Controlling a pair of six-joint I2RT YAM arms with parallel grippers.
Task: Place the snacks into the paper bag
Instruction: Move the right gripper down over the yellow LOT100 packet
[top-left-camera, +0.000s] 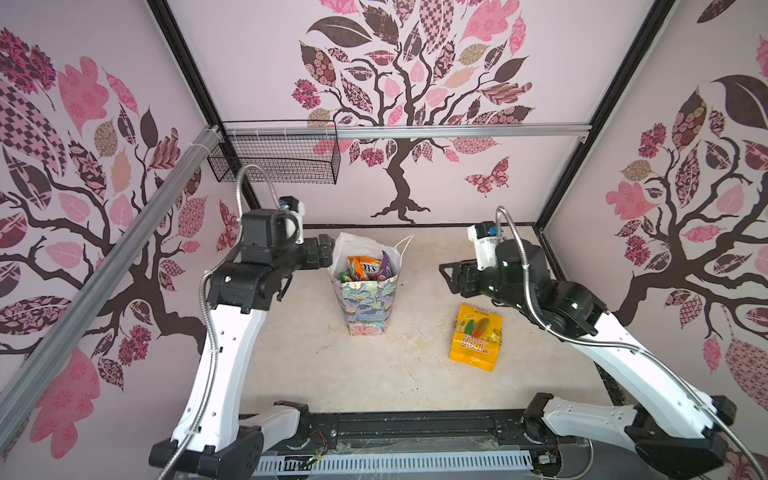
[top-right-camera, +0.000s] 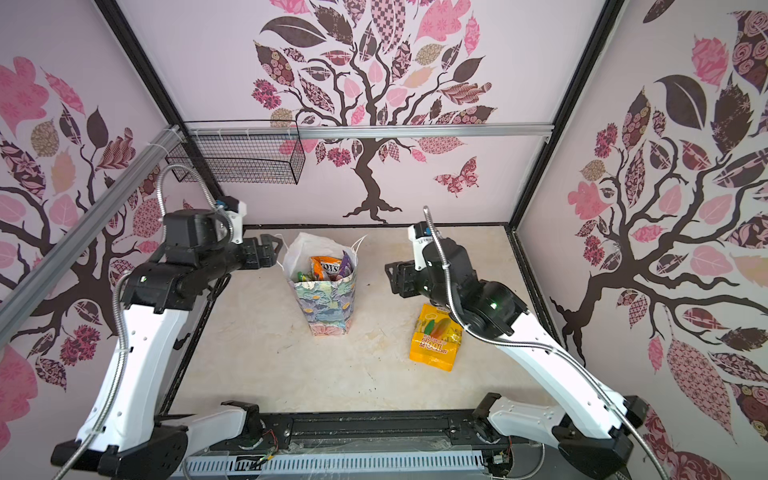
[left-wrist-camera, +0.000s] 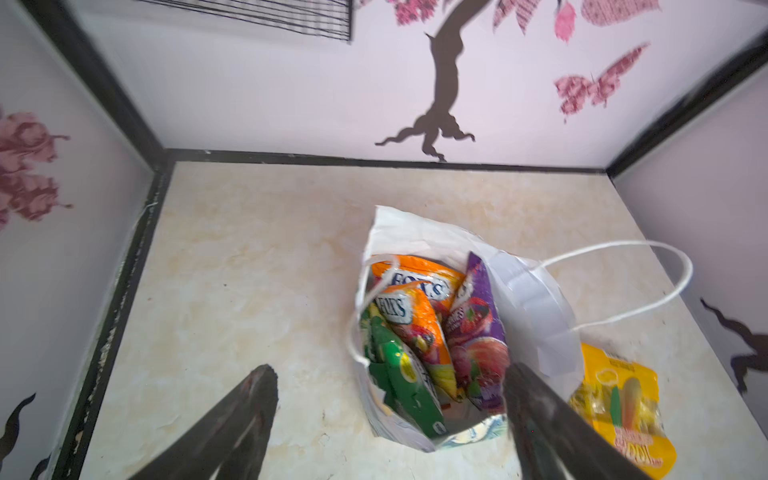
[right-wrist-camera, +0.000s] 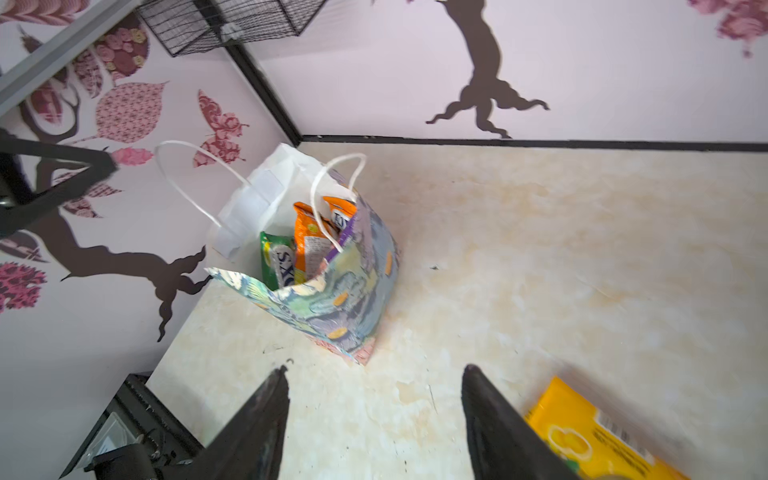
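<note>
One more to go. Found yellow packet flat on table right of bag; left claw and right claw spread, empty. Could have tipped bag by clipping its handle.

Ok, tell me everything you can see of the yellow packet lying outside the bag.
The yellow packet is a flat, glossy plastic pouch, somewhat crinkled. Its far half has what looks like a clear window showing green and orange pieces. Its near end carries an orange band with large lettering I cannot read. It lies flat on the table, to the right of the paper bag and apart from it. Only the table touches it.
</note>
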